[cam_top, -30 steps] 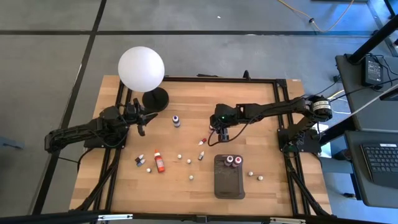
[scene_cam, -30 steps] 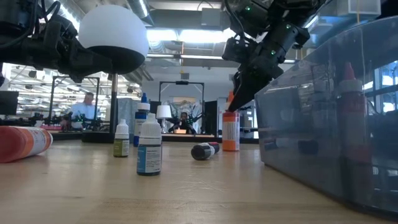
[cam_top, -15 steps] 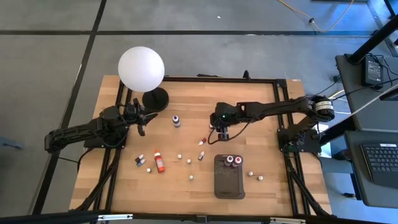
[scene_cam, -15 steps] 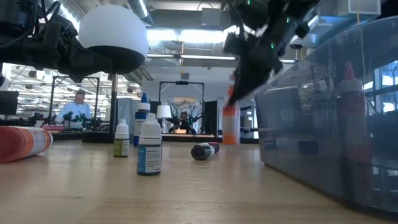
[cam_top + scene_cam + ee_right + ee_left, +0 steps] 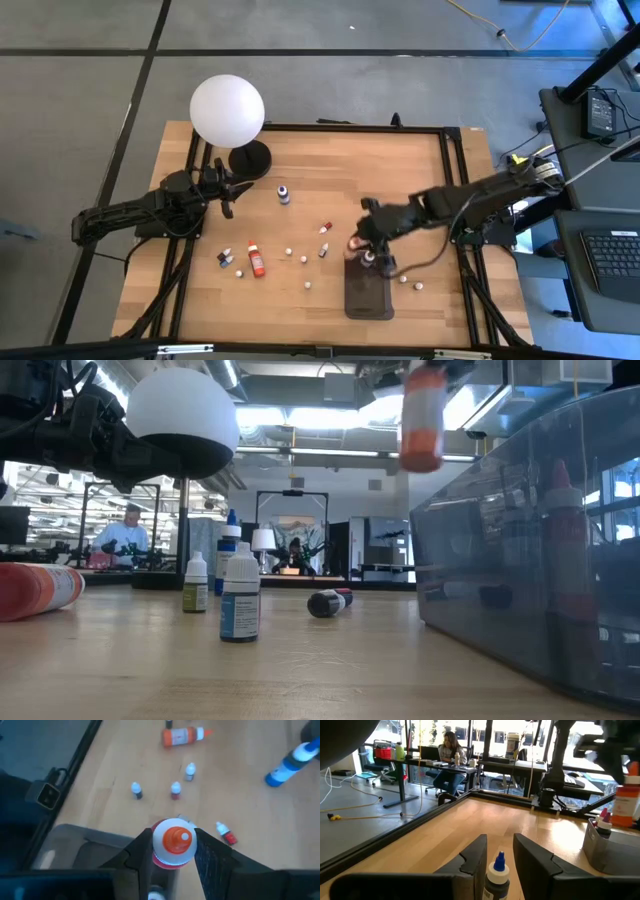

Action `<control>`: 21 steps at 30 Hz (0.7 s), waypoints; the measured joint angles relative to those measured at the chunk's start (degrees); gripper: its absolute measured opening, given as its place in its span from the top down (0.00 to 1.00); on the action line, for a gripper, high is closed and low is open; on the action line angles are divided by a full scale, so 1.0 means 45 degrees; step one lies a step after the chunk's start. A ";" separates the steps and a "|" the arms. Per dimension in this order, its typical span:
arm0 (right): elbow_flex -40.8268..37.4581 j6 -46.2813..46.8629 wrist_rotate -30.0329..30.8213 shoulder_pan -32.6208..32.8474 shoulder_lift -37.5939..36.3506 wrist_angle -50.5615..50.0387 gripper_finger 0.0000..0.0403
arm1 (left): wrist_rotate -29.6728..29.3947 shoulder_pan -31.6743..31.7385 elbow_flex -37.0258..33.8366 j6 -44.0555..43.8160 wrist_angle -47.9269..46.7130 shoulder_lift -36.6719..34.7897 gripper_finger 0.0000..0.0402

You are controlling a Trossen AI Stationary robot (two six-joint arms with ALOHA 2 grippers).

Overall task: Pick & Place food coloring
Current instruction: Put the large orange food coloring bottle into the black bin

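Observation:
My right gripper (image 5: 357, 243) is shut on an orange dropper bottle (image 5: 422, 420) and hangs over the far left corner of the dark grey tray (image 5: 368, 295). Another capped bottle (image 5: 369, 258) stands in the tray's far end. A blue-purple bottle (image 5: 284, 193) stands upright mid-table. A larger orange-red bottle (image 5: 256, 258) lies on its side, and several tiny bottles are scattered around it, left of the tray. My left gripper (image 5: 225, 195) waits open beside the lamp base, pointing at the blue-purple bottle (image 5: 496, 875). My right gripper pinches the orange bottle between its two fingers (image 5: 142, 852), on the upper body just under the cap (image 5: 175, 840). The fingers come from above, pointing down. The bottle is upright and lifted clear, high above the table (image 5: 422, 445).
A white globe lamp (image 5: 228, 110) on a black base (image 5: 250, 158) stands at the far left. Two tiny bottles (image 5: 411, 283) stand right of the tray. A small red bottle (image 5: 325, 228) lies just left of my right gripper. A person sits in the room beyond (image 5: 451, 750).
My right gripper has raised the orange bottle off the table, from standing on the wood to high in the air. It has carried the bottle toward the table's near edge, from mid-table to above the tray's far left corner. The left arm has kept still.

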 joint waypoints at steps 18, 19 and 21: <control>-0.0024 0.1604 0.4062 0.2353 0.2005 -0.0738 0.69 | -0.0012 0.0003 0.0000 0.0340 0.0000 0.0000 0.76; -0.0024 0.1614 0.4064 0.2353 0.2082 -0.0735 0.69 | -0.0012 0.0005 -0.0003 0.0340 0.0000 0.0000 0.76; -0.0024 0.1608 0.4067 0.2353 0.2238 -0.0695 0.69 | -0.0012 0.0002 0.0001 0.0340 0.0000 0.0000 0.77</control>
